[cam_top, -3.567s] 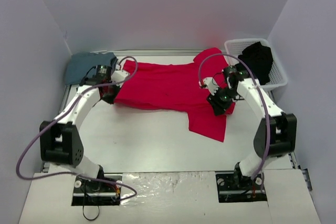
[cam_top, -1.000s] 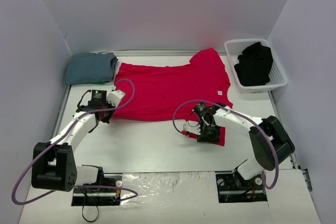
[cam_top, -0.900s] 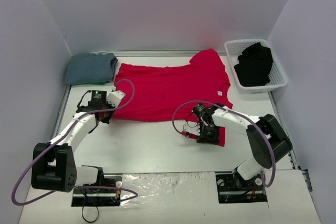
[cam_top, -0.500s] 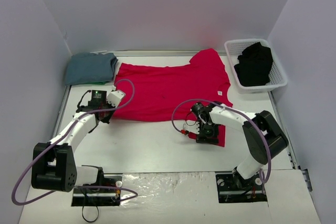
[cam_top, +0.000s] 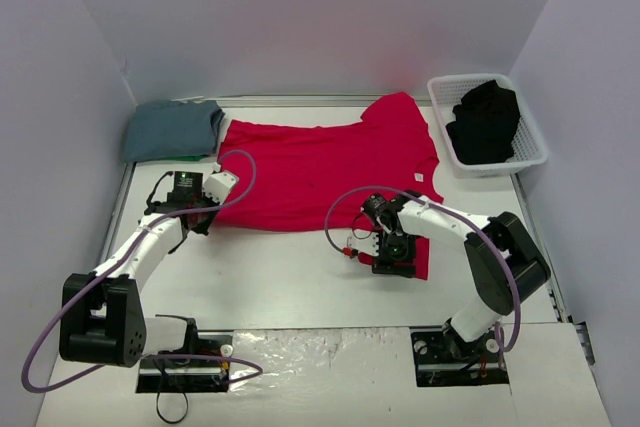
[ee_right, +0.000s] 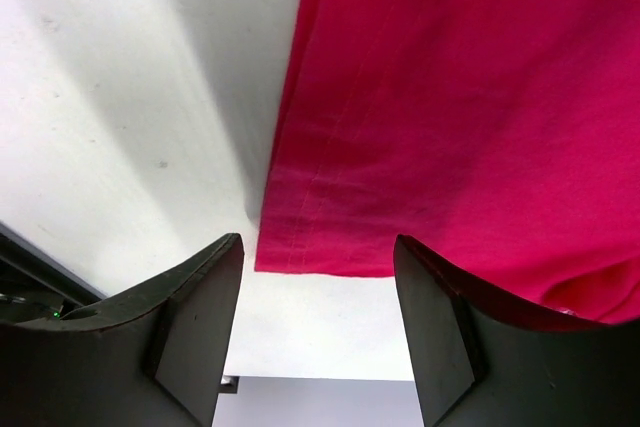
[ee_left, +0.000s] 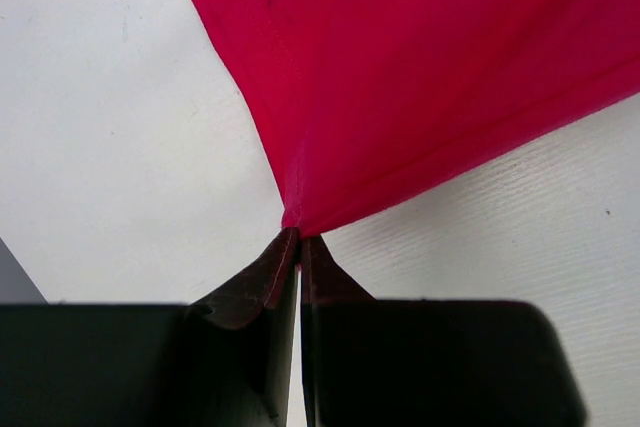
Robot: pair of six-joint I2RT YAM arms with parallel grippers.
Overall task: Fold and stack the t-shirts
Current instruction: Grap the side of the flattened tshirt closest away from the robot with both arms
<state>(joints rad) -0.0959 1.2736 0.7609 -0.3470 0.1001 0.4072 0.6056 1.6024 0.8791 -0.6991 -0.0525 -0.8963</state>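
The red t-shirt (cam_top: pixel 320 162) lies spread across the table, its near right sleeve (cam_top: pixel 418 257) hanging toward the front. My left gripper (cam_top: pixel 202 219) is shut on the shirt's near left corner (ee_left: pixel 292 215), the cloth pinched between the fingertips. My right gripper (cam_top: pixel 395 255) is open just above the sleeve's hem (ee_right: pixel 330 257), which lies between the two fingers and touches neither. The blue-grey t-shirt (cam_top: pixel 172 129) lies folded at the back left. The black t-shirt (cam_top: pixel 486 119) sits bunched in the white basket (cam_top: pixel 530 155).
The basket stands at the back right against the wall. Purple cables loop from both arms over the table. Bare white table (cam_top: pixel 280 277) runs along the front of the red shirt.
Since 3.6 s ago the left arm pulled the shirt toward the front and the right gripper moved open to the sleeve. In the last second the right gripper has shifted slightly over the sleeve; the left arm has held still.
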